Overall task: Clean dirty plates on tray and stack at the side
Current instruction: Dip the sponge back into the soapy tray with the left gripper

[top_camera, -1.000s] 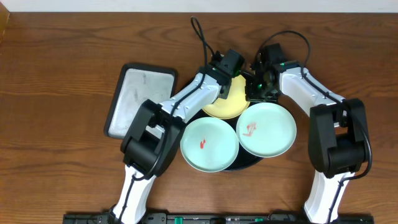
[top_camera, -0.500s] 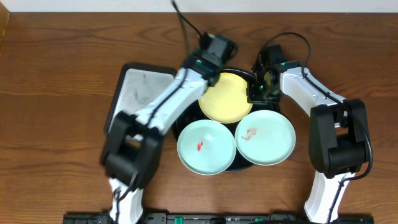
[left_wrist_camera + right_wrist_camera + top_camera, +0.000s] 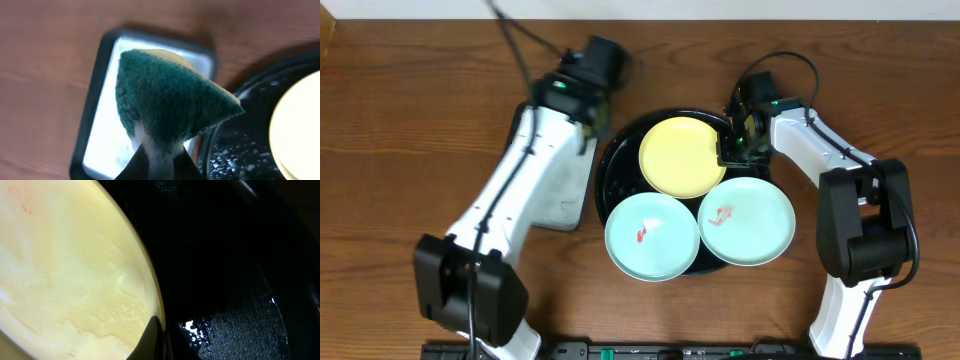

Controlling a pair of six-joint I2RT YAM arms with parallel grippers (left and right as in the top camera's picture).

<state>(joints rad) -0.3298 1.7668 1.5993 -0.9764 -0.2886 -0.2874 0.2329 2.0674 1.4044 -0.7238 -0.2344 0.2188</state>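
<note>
Sponge (image 3: 170, 107) clamped in left pincer (image 3: 161, 162) shows clearly only from its wrist — right pincer (image 3: 157, 342) closed beside yellow plate (image 3: 70, 265)

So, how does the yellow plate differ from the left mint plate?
The left mint plate has a red smear in its middle; the yellow plate shows none from overhead. The yellow plate lies at the back of the tray, the mint plate at its front. Both are round and shallow.

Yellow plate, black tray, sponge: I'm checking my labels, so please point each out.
yellow plate (image 3: 682, 157), overhead view, bare centre.
black tray (image 3: 618, 172), overhead view, bare floor left of the plates.
sponge (image 3: 170, 100), left wrist view, middle of green face.
</note>
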